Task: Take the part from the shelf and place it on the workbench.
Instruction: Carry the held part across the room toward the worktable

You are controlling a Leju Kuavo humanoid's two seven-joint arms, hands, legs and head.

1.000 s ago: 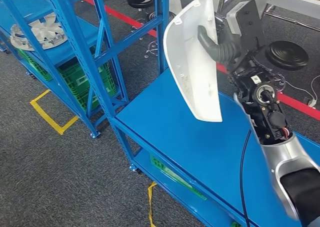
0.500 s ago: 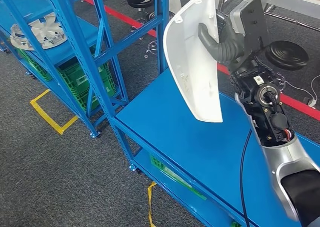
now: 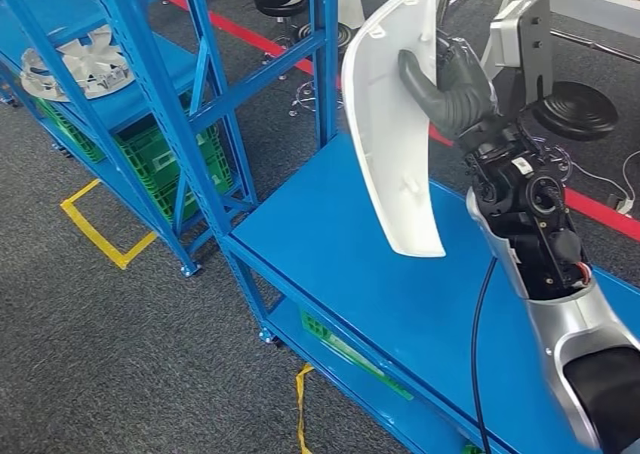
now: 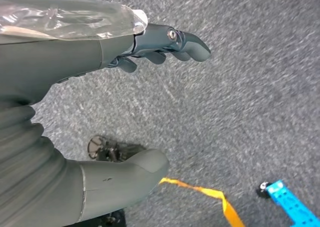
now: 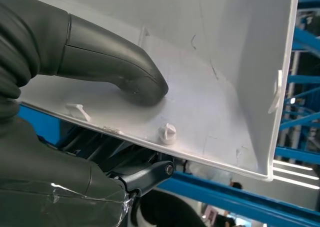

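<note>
Head view
Part: the white curved part (image 3: 396, 124) stood nearly upright in the air above the far part of the blue bench (image 3: 355, 264), clear of its top, hollow side toward the arm.
Right hand: the right hand (image 3: 453, 89) gripped the part near its upper end, thumb (image 3: 419, 79) pressed into the hollow face, the other fingers hidden behind the panel.
Shelf: the blue shelf (image 3: 162, 94) stood off the bench's left end, with a white fan wheel (image 3: 79, 64) on its board and a green crate (image 3: 170, 164) below.
Writing: a green crate stood on the bench's lower board; its text was too small to read.

Left wrist view
Left hand: the left hand (image 4: 113, 112) held nothing, fingers (image 4: 177, 41) and thumb well apart, over grey carpet (image 4: 245, 112) with yellow tape (image 4: 203, 193).

Right wrist view
Grip: the thumb (image 5: 113, 64) lay flat on the part's (image 5: 211, 72) inner face beside a small white peg (image 5: 167, 133); a dark finger (image 5: 147, 174) sat under the rim.
Writing: none could be read on the part.
</note>
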